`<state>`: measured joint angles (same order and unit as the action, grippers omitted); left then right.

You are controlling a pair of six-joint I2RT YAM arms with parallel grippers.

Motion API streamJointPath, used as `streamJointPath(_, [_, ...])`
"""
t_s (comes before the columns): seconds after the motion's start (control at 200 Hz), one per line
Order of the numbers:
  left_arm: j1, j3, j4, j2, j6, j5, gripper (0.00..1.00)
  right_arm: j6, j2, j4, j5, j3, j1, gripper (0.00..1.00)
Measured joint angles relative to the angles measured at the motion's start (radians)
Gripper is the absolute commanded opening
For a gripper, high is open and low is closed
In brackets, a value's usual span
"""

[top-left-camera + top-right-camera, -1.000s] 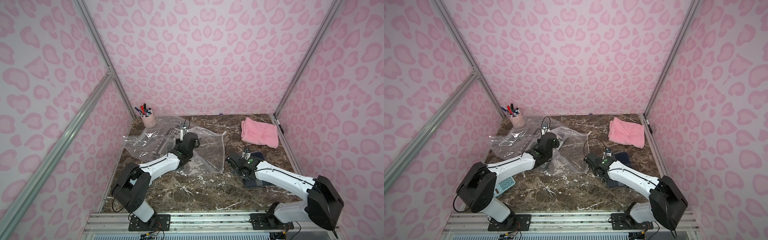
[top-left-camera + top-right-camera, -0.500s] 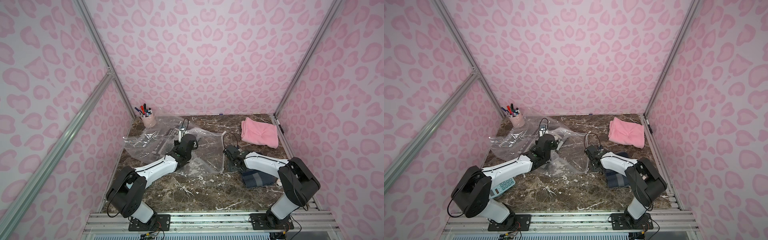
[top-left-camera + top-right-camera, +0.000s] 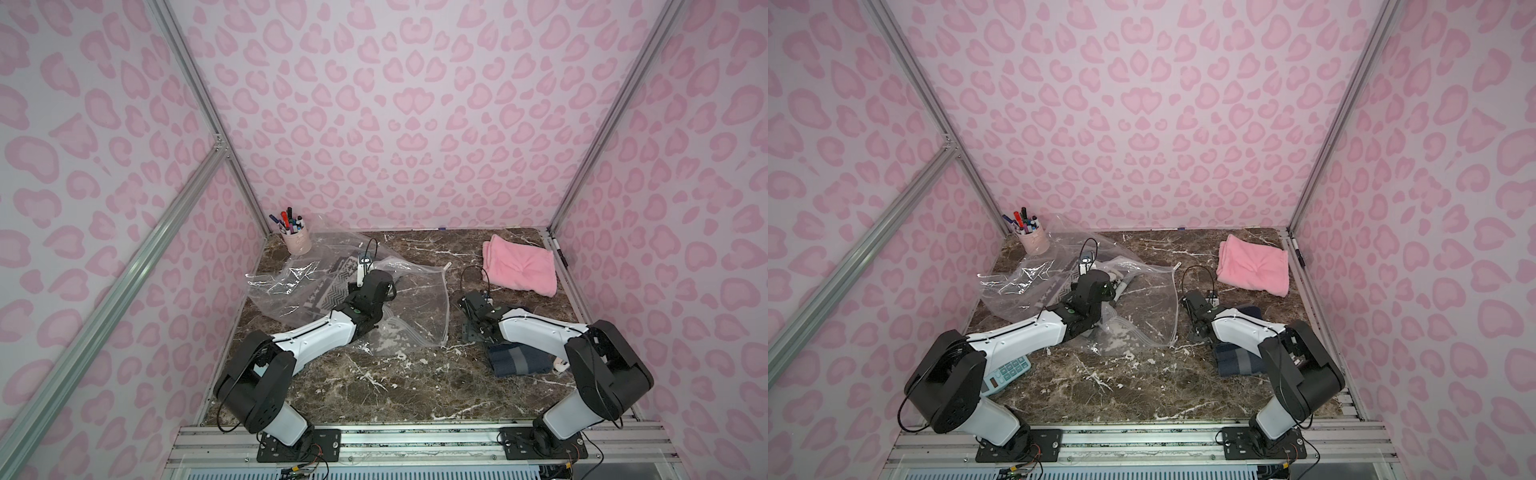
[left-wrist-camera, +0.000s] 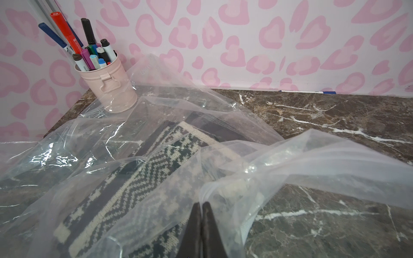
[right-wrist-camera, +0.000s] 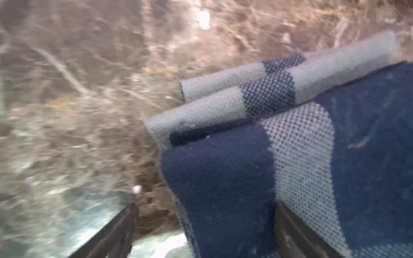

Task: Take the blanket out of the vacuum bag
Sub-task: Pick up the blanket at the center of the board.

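The vacuum bag (image 3: 419, 307) lies crumpled and transparent on the left half of the marble table. A dark-and-cream patterned knit blanket (image 4: 143, 178) shows through the plastic, inside the bag (image 4: 312, 156). My left gripper (image 4: 202, 204) is shut, pinching a fold of the bag's film, and sits over the bag's middle (image 3: 353, 284). My right gripper (image 3: 481, 336) stands open just right of the bag's edge, low over the table. In the right wrist view its fingers (image 5: 290, 225) straddle the folded edge of a navy-and-grey cloth (image 5: 223, 178).
A folded pink towel (image 3: 519, 268) lies at the back right. A pink cup of markers (image 3: 296, 241) stands in the back left corner, touching the bag. The navy-and-grey cloth (image 3: 519, 361) lies under my right forearm. A calculator (image 3: 1005, 372) is beneath my left arm.
My right arm swung in toward the bag's edge, then drew back over the navy cloth, its jaws narrowing slightly. The left gripper has stayed shut on the bag, almost still.
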<state>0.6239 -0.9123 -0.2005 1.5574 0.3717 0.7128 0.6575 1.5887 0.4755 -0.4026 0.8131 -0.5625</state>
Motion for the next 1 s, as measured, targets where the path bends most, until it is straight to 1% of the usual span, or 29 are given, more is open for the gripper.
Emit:
streamJointPath(0.14, [0.0,0.0,0.005,0.0,0.003,0.0,0.04,-0.024,-0.001,-0.032,0.026,-0.018,0.019,0.69])
streamJointPath(0.285, [0.0,0.006,0.007,0.0,0.015,0.0,0.04,-0.05,0.012,-0.06,0.027,-0.031,0.021,0.41])
streamJointPath(0.405, [0.0,0.02,0.008,-0.002,0.016,0.0,0.04,-0.067,0.013,-0.067,0.01,-0.039,0.024,0.24])
streamJointPath(0.435, [0.0,0.023,0.008,-0.002,0.018,0.0,0.04,-0.07,0.013,-0.067,0.006,-0.04,0.024,0.18])
streamJointPath(0.49, [0.0,0.024,0.008,-0.003,0.018,0.0,0.04,-0.074,0.013,-0.065,0.002,-0.04,0.026,0.0])
streamJointPath(0.77, [0.0,0.022,0.011,-0.003,0.018,0.0,0.04,-0.074,-0.011,-0.059,0.023,-0.026,0.027,0.0])
streamJointPath(0.855, [0.0,0.022,0.012,-0.003,0.018,-0.002,0.04,-0.078,-0.04,-0.023,0.069,-0.018,0.03,0.0])
streamJointPath(1.0, [0.0,0.023,0.014,-0.003,0.021,-0.008,0.04,-0.091,-0.122,0.033,0.19,0.006,0.04,0.0])
